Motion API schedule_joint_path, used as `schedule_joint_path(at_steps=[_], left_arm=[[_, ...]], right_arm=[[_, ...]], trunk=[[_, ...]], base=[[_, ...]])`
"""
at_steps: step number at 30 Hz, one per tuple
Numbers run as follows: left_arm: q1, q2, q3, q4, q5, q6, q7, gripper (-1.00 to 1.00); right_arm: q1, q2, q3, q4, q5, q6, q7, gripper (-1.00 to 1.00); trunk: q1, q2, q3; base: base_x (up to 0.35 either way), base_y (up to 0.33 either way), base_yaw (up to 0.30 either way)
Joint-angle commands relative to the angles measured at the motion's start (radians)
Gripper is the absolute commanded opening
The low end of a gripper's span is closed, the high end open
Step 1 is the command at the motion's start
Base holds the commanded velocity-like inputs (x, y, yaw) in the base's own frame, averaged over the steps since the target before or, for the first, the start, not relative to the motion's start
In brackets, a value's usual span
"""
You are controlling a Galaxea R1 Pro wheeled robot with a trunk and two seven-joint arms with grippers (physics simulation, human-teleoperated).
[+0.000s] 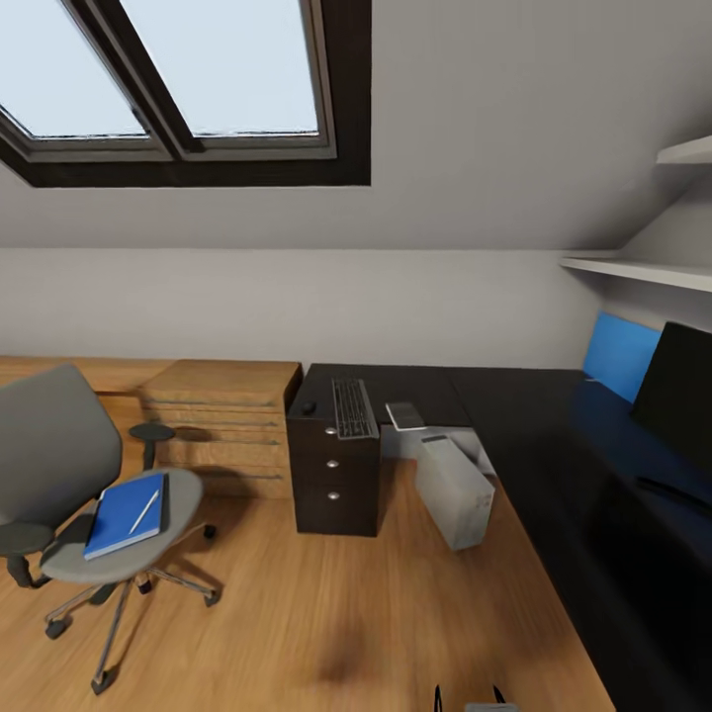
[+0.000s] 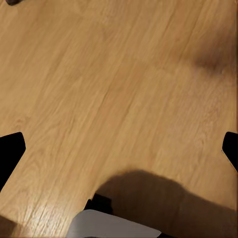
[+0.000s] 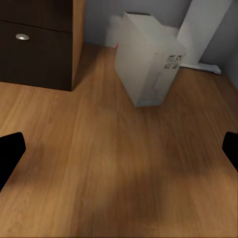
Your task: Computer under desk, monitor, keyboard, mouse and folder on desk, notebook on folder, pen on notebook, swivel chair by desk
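The grey swivel chair (image 1: 59, 465) stands on the wood floor at the left, away from the dark L-shaped desk (image 1: 514, 405). On its seat lies a blue notebook (image 1: 119, 516) with a white pen (image 1: 144, 511) on top; a dark flat edge, likely the folder (image 1: 164, 499), pokes out beneath. The keyboard (image 1: 354, 407) and the small dark mouse (image 1: 310, 406) lie on the desk's left end. The black monitor (image 1: 680, 384) stands on the desk at the right. The pale computer tower (image 1: 455, 491) (image 3: 148, 59) sits on the floor beside the desk's drawer unit (image 1: 334, 480). My left gripper (image 2: 119, 148) and right gripper (image 3: 119, 153) hang open over bare floor.
A wooden chest of drawers (image 1: 222, 420) stands against the back wall left of the desk. A flat grey tablet-like object (image 1: 405, 415) lies right of the keyboard. A blue panel (image 1: 620, 354) leans behind the monitor. White shelves (image 1: 643, 269) hang above. Open floor lies between chair and desk.
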Motion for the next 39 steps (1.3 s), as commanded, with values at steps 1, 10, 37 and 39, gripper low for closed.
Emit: schedule_joint_path(at_steps=[1,10,37,39], left_arm=[[0.0,0.001,-0.004,-0.002,0.007,-0.003,0.007,1.0],[0.0,0.001,-0.003,-0.002,0.005,-0.01,0.007,1.0],[0.001,0.007,-0.053,-0.184,-0.019,-0.142,0.001,1.0],[0.001,0.01,-0.059,-0.227,-0.018,-0.143,0.001,1.0]], right_arm=[[-0.001,0.003,0.004,0.0,0.005,0.001,-0.011,1.0],[-0.134,0.053,0.004,-0.125,-0.059,0.038,-0.002,1.0],[-0.551,0.025,-0.007,-0.132,-1.345,0.608,0.622,1.0],[-0.551,0.026,-0.009,-0.131,-1.347,0.599,0.622,1.0]], trunk=[[0.001,-0.001,-0.001],[0.001,-0.001,-0.001],[0.001,-0.001,-0.001],[0.001,-0.001,-0.001]], base=[[0.338,0.0,0.0],[0.339,0.043,0.0],[0.29,0.054,0.0],[0.036,0.003,0.0]])
